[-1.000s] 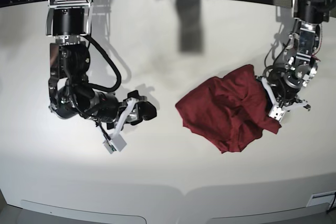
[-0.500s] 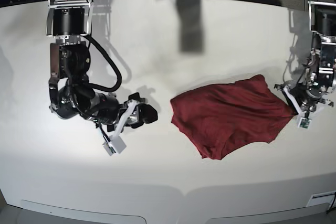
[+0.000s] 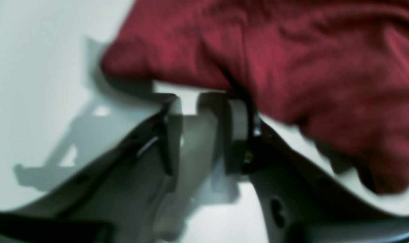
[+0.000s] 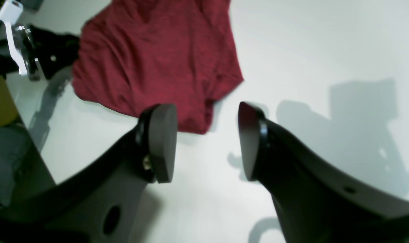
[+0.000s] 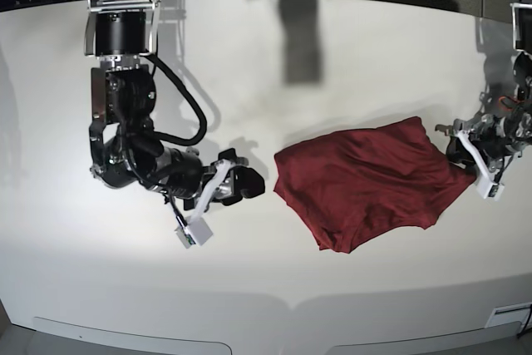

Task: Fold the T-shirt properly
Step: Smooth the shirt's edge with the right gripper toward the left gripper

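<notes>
Left tool (image 3: 204, 111) parted at T-shirt (image 5: 366, 182) edge, right tool (image 4: 206, 138) wide apart, empty

Cloth, plastic and a matt tabletop

We saw the T-shirt (image 5: 366, 180) as thin, soft, matt maroon knit with a faint heathered texture, the table (image 5: 274, 280) as smooth, matt white, and the right gripper (image 4: 207, 141) with matt black plastic fingers (image 4: 160, 141), smooth grey pads on the left gripper (image 3: 204, 135).

Black jointed arms (image 5: 125, 135) with looping black cables (image 5: 187, 114) and white brackets (image 5: 198, 197).
</notes>
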You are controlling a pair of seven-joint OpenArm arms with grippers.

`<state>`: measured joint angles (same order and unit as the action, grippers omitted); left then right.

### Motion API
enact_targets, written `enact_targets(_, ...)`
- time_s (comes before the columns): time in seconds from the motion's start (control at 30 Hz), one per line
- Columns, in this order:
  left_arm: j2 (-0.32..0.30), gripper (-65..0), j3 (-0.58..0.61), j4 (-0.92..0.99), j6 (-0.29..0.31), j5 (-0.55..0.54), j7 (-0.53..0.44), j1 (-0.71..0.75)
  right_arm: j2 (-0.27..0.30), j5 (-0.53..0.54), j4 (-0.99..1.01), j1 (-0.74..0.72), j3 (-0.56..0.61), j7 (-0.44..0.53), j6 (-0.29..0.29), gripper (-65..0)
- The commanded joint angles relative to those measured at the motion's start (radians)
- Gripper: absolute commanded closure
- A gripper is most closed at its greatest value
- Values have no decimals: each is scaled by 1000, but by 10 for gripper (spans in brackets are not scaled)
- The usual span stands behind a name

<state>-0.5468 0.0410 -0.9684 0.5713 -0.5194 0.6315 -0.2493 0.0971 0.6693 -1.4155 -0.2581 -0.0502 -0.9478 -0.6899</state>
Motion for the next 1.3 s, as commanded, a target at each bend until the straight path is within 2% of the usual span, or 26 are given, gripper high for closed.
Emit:
enact_targets(0.0,-47,-157,-7,-9,8,-60,7,-14,-7,14,-17,-31,-2,33,-8,-297)
enact_targets(0.03,-73,-140,-7,-9,18,-137,20,-14,-21,13,-17,-33,-2,42,-8,-292)
enact_targets(0.07,-101,-124,-7,-9,29,-210,31,-14,-33,9,-17,-37,-2,47,-8,-261)
enact_targets(0.1,-129,-111,-7,-9,35,-279,39,-14,-46,-8,-16,-41,-2,49,-8,-201)
enact_targets(0.17,-183,-73,-7,-9,42,-425,62,-14,-71,-69,-16,-47,-2,75,-8,-35)
enact_targets(0.2,-201,-39,-7,-9,53,-498,86,-14,-80,-100,-16,-49,-2,97,-8,0)
enact_targets(0.23,-213,0,-7,-9,62,-568,117,-14,-90,-137,-15,-50,-2,123,-8,0)
enact_targets(0.3,-212,0,-7,-9,74,-676,171,-13,-108,-195,-12,-51,-2,167,-8,0)
enact_targets(0.37,-180,0,-7,-9,74,-729,204,-13,-126,-233,9,-58,-2,184,-8,0)
enact_targets(0.5,-61,0,-7,-9,77,-710,197,4,-142,-256,135,-87,-2,234,-8,0)
enact_targets(0.57,-9,0,-7,-9,77,-644,161,18,-145,-290,219,-108,-2,298,-8,0)
enact_targets(0.67,32,0,-7,-9,77,-567,145,35,-166,-370,320,-143,-2,380,-8,0)
enact_targets(0.93,31,0,-7,-9,77,-409,113,156,-211,-497,460,-169,-2,370,-8,0)
enact_targets(1.03,29,0,-8,-9,78,-397,92,204,-216,-510,460,-161,-2,318,-8,0)
enact_targets(1.13,28,0,-8,-9,116,-397,98,220,-216,-510,460,-150,-2,267,-8,0)
enact_targets(1.27,13,0,-8,-9,126,-397,107,219,-217,-489,406,-97,-2,256,-8,0)
